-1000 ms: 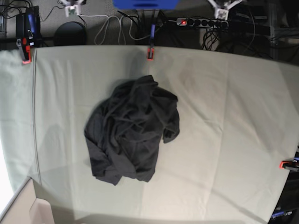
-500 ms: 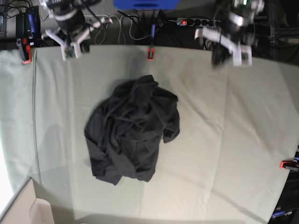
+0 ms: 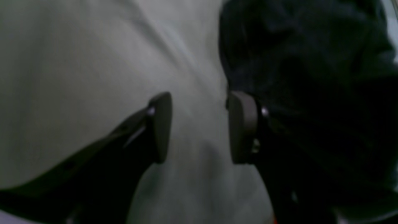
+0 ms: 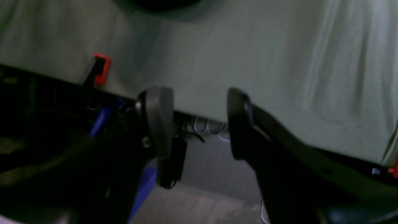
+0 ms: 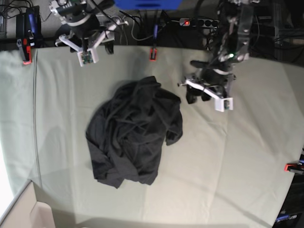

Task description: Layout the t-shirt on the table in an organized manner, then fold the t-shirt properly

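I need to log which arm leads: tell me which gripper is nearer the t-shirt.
The left gripper, hovering just beside the crumpled t-shirt; the right gripper hangs back at the table's far edge.

Matt, soft black t-shirt [image 5: 134, 133]; table [image 5: 247, 156] cloth pale, creased, seemingly matt.

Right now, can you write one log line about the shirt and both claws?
t-shirt: crumpled heap on table | left claw: open, beside shirt, holding nothing | right claw: open over far table edge
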You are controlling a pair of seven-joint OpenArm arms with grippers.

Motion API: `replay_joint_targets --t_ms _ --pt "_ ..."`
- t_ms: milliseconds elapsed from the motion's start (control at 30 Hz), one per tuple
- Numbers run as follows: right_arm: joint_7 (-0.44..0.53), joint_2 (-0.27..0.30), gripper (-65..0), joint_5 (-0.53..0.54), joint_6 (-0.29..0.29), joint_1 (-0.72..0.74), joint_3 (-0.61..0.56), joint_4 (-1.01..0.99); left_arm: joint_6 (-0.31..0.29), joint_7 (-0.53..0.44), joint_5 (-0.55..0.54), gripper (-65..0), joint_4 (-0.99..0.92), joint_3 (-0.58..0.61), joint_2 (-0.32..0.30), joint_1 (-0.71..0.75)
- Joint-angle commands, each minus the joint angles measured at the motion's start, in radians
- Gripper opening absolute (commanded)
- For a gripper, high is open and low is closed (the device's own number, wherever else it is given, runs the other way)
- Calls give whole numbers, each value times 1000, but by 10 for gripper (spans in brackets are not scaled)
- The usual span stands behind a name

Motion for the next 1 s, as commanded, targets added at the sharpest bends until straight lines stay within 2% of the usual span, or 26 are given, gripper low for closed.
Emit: replay_joint_targets --t_ms 0,233,333,467,533,567,633,700,767,833,967 --pt "14 9 -363 1 3 -13 2 14 -2 -21 -1 -360 -11 4 7 -34" --pt "-4 9 -363 1 3 -20 4 13 -2 -27 -1 -361 -133 153 5 -143" --pt "-49 7 -363 1 3 -12 2 13 -2 -27 -1 -361 -143 166 12 -161" --pt "-53 6 -363 1 3 -10 2 13 -2 -27 -3 -367 -173 164 12 -167" --pt "-53 6 -363 1 3 -10 2 13 -2 -27 -6 -429 -202 166 12 -183" --pt "-53 6 -363 1 3 -10 2 13 -2 -27 -6 -487 -218 166 12 -184" --pt "-53 6 -363 1 3 -9 2 13 -2 -27 -6 -650 -239 159 10 -186" --pt "-53 6 -363 1 3 -9 2 13 0 -27 -6 -626 -233 158 2 -183" --pt "-53 4 -363 1 3 -9 2 13 0 -27 -7 -650 -187 130 -25 -170" --pt "-52 4 -363 1 3 -9 2 13 1 -27 -9 -643 -101 72 -50 -124" --pt "-46 4 -363 1 3 -9 2 13 -2 -21 -7 -646 109 -141 -62 -23"
